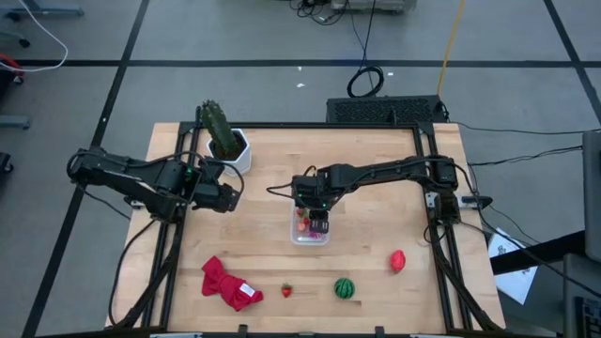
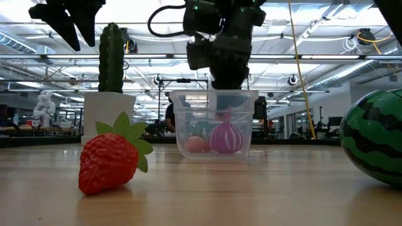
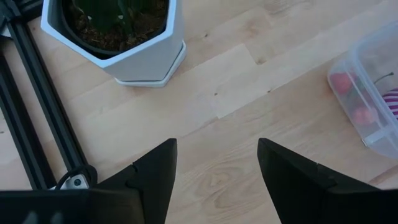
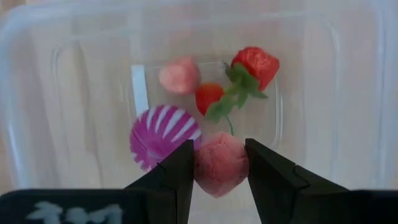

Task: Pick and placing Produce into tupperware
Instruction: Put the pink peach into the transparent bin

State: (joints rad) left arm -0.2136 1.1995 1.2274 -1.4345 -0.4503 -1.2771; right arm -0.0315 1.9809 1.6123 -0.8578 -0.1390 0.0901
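The clear tupperware (image 1: 299, 237) stands at the table's middle. In it lie a purple striped ball (image 4: 163, 135), a pale pink piece (image 4: 179, 76) and two red pieces on green stems (image 4: 256, 65). My right gripper (image 4: 217, 168) is over the tub, shut on a pinkish-red round piece (image 4: 219, 163). My left gripper (image 3: 216, 162) hovers open over bare wood beside the cactus pot (image 3: 118, 50). A strawberry (image 1: 286, 290), a watermelon ball (image 1: 345, 288) and a red piece (image 1: 398, 261) rest on the table near the front edge. My right gripper pinches the pinkish-red piece by its two opposite sides (image 4: 200, 165) between its two fingers. The fingers come from above, slanting down into the tub's opening. The piece sits over the tub's inside, next to the purple ball; whether it touches the pieces below I cannot tell.
A red cloth (image 1: 228, 284) lies at the front left. The green cactus (image 1: 218, 127) in its white pot (image 1: 240, 155) stands at the back left. Black frame rails (image 1: 441, 235) run along both sides of the table.
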